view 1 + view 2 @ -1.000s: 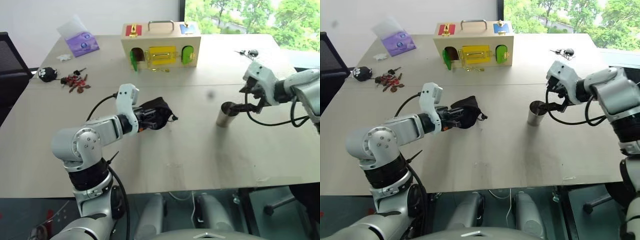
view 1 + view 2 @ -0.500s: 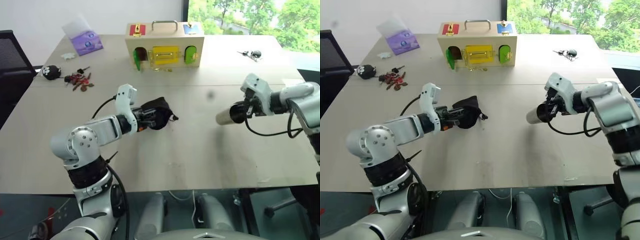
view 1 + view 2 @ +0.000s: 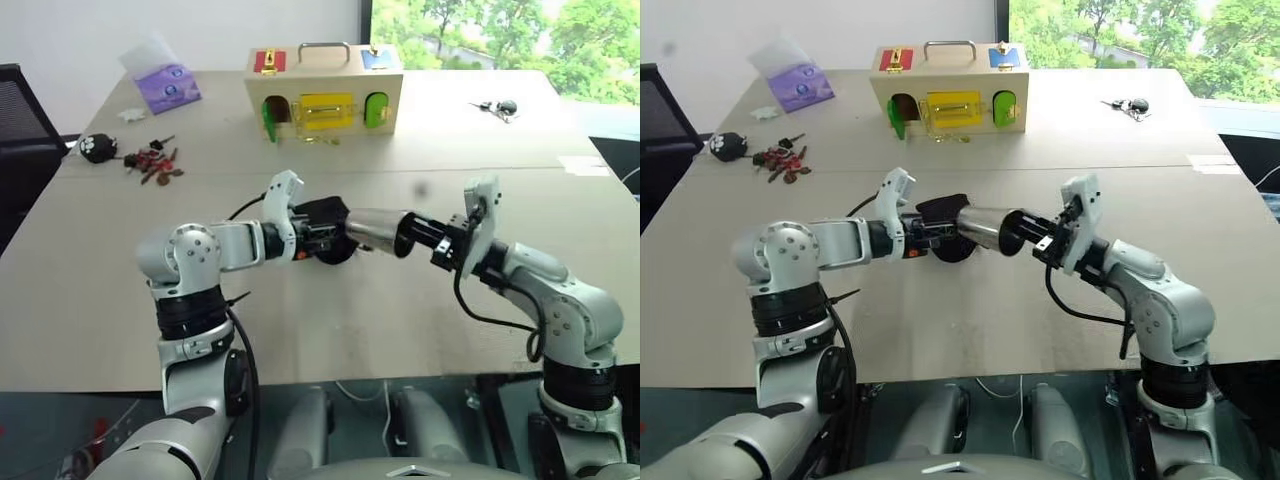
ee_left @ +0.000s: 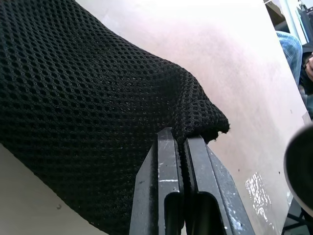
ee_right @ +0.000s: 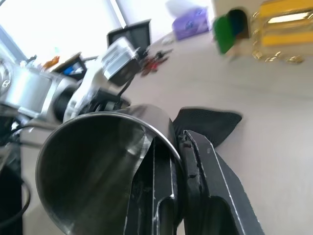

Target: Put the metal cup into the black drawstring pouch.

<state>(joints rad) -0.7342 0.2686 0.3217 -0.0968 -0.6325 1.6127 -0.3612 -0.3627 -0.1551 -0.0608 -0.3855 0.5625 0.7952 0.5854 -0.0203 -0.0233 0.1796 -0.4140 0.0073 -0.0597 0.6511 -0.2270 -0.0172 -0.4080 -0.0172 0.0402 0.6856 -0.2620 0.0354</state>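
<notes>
With its base aimed at the pouch, the metal cup [image 3: 375, 230] is held on its side above the middle of the table [image 3: 330, 330]: shiny steel, plain, no handle, slightly tapered, dark hollow mouth facing the right arm. Right gripper [image 5: 178, 142] is pinched on the cup's rim, one finger inside the wall, one outside. Cup's base end meets the black pouch [image 3: 325, 232]; can't tell if it's actually inside the opening.

Pouch is soft black mesh fabric, bunched up and lifted off the tabletop. Left gripper [image 4: 179, 139] is clamped on an edge of the fabric, fingers together with cloth between them.

Further out: wooden box [image 3: 322, 96] with a handle and coloured doors at the far side of the table, purple tissue pack [image 3: 166, 85] at the far left, bunch of red keys [image 3: 152, 165] next to a small black-and-white toy [image 3: 97, 147], another set of keys [image 3: 497, 107] far right.
</notes>
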